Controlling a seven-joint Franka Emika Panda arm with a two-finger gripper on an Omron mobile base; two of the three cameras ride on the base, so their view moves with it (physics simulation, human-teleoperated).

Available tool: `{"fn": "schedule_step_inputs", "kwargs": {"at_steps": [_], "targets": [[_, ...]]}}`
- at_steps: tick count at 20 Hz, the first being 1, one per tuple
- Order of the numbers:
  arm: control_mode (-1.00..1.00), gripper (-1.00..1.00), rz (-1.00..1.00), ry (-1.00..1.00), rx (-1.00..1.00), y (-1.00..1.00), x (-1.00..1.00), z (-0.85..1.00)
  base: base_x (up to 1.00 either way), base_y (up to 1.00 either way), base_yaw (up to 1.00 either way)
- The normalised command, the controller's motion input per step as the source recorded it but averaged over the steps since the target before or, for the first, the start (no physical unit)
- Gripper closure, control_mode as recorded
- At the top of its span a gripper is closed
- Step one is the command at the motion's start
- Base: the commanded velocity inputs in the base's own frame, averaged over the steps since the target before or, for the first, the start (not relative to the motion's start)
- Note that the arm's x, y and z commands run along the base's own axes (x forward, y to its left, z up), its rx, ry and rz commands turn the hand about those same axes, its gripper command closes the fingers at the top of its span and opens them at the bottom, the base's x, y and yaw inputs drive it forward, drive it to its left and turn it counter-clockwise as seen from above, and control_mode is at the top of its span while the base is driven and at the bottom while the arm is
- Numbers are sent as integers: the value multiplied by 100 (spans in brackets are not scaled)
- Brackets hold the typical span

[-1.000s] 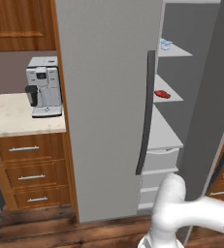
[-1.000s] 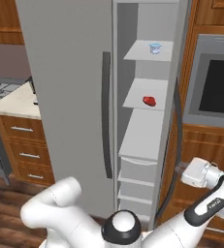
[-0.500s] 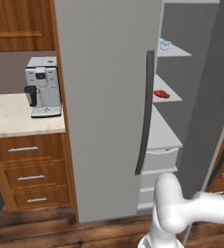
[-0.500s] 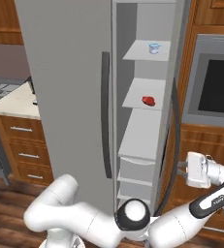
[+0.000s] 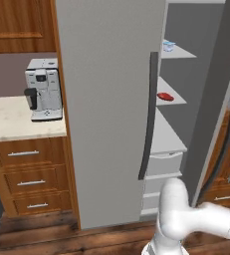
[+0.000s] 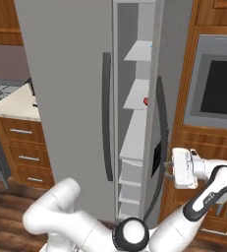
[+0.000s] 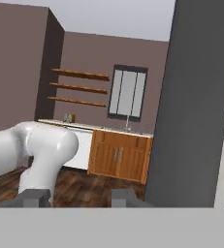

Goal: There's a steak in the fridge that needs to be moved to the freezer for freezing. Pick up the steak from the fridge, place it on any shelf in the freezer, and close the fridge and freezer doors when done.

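The steak (image 5: 165, 96), a small red lump, lies on a solid grey shelf (image 5: 172, 102) of the freezer (image 5: 183, 69). In the right base view only a sliver of the steak (image 6: 145, 101) shows past the freezer door (image 6: 171, 74), which stands partly swung in. My gripper (image 6: 168, 170) is open and empty, low at the outer face of that door beside its dark handle (image 6: 161, 123). The fridge door (image 5: 111, 99) is closed flat. In the hand view my gripper (image 7: 79, 198) points along the door's grey face (image 7: 196, 106).
A coffee machine (image 5: 44, 89) stands on the pale counter (image 5: 17, 124) left of the fridge, above wooden drawers (image 5: 29, 182). A built-in oven (image 6: 218, 88) sits in wooden cabinets right of the freezer door. Grey freezer drawers (image 5: 164, 167) lie under the shelves.
The freezer door has swung inward toward closing, and my hand has moved left and up with it. The steak is now mostly covered by the door in the right base view.
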Motion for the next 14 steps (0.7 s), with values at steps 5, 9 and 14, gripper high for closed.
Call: {"fn": "schedule_step_inputs", "kwargs": {"at_steps": [5,9,14], "targets": [[-100,-100,-44,-24,7,100,3,-8,0,0,0],[-100,-100,-43,-5,8,100,33,0,0,0,0],[-100,-100,-24,10,12,76,96,0,0,0,0]]}}
